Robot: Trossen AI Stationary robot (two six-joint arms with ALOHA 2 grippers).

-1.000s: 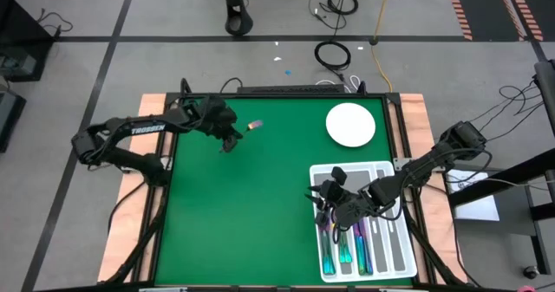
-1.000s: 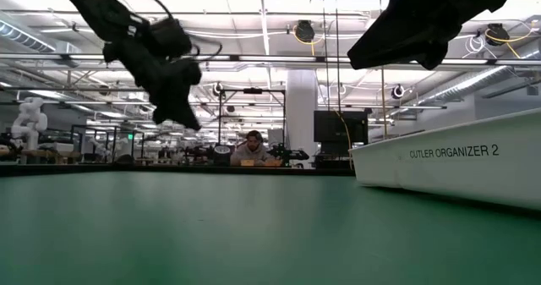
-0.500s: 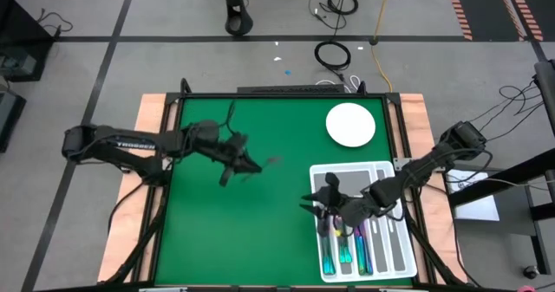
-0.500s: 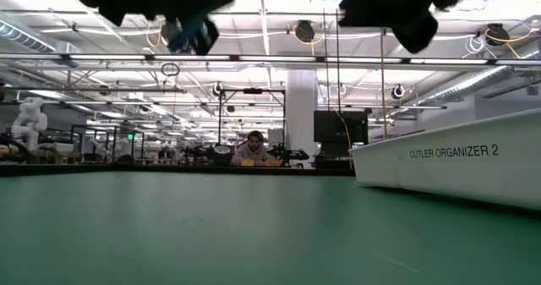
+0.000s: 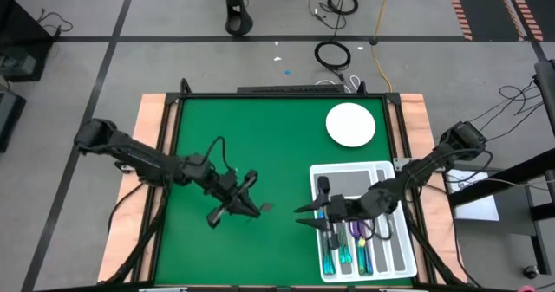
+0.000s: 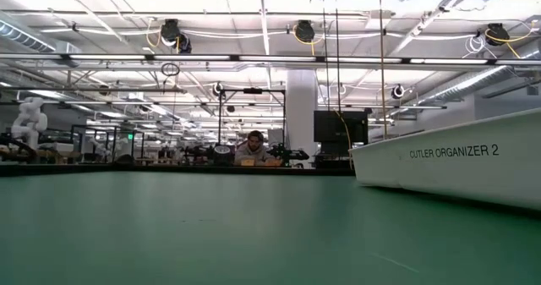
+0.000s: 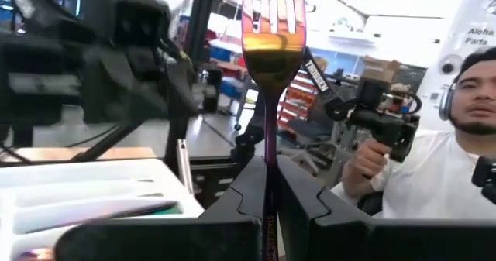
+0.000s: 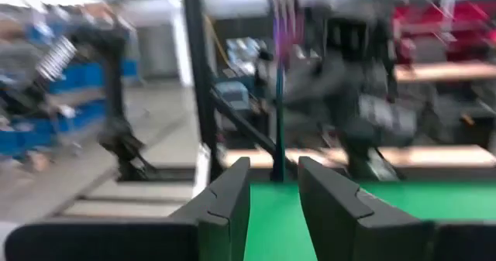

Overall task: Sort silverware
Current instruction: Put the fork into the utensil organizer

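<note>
The left gripper [image 5: 257, 207], pinched shut on a fork [image 7: 271, 36], faces the half-open, empty right gripper [image 5: 303, 216] beside the cutlery organizer [image 5: 397, 256]; align tines between those fingers first.

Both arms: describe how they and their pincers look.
Both are dark, near-black jointed arms in slim segments. The left arm trails a thin black cable looping above its wrist; its pincer has two flat dark fingers with stepped inner edges. The right arm is the same build, and its pincer has matching fingers.
</note>
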